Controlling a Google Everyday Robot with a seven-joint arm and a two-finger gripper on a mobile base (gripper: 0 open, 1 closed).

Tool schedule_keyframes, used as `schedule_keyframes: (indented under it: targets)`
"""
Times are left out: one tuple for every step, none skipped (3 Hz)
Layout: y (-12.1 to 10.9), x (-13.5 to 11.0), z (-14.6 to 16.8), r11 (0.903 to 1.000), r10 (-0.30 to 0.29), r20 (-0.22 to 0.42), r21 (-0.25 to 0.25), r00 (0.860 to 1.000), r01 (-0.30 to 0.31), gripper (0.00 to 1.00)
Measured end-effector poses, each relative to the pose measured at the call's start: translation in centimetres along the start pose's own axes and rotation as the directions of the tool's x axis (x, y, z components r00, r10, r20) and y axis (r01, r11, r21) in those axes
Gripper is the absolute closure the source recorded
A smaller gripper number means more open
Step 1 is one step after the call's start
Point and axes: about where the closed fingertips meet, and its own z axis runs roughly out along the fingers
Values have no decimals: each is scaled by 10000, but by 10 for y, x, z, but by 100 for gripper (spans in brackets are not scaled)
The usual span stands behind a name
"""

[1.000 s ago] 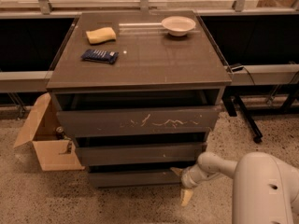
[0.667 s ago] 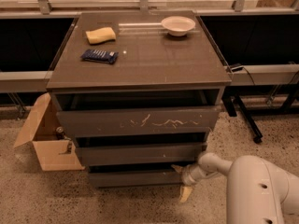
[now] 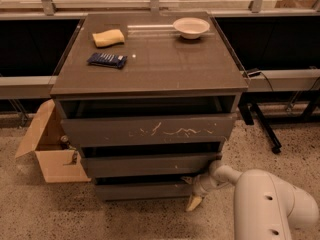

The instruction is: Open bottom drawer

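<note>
The bottom drawer (image 3: 142, 189) is the lowest, slimmest dark grey-brown front of the cabinet, just above the floor. It stands about flush with the tier above. My gripper (image 3: 194, 196) is at the drawer's right end, low by the floor, with a yellowish fingertip (image 3: 193, 202) pointing down past the front's right corner. My white arm (image 3: 270, 204) reaches in from the lower right. Whether a finger is hooked behind the front is hidden.
An open cardboard box (image 3: 47, 149) stands on the floor left of the cabinet. On the cabinet top (image 3: 150, 59) lie a yellow sponge (image 3: 108, 37), a dark blue packet (image 3: 106, 60) and a white bowl (image 3: 191, 27). Black table legs (image 3: 260, 124) stand at right.
My arm and gripper have shifted slightly left, closer against the bottom drawer's right end. The drawer front has not visibly moved.
</note>
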Motion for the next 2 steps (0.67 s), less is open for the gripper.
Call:
schedule_keyframes:
  targets:
    - [7, -10, 10, 9996, -193, 222, -198, 9996, 198, 50]
    - [30, -36, 4, 9968, -653, 535, -433, 9964, 676, 81]
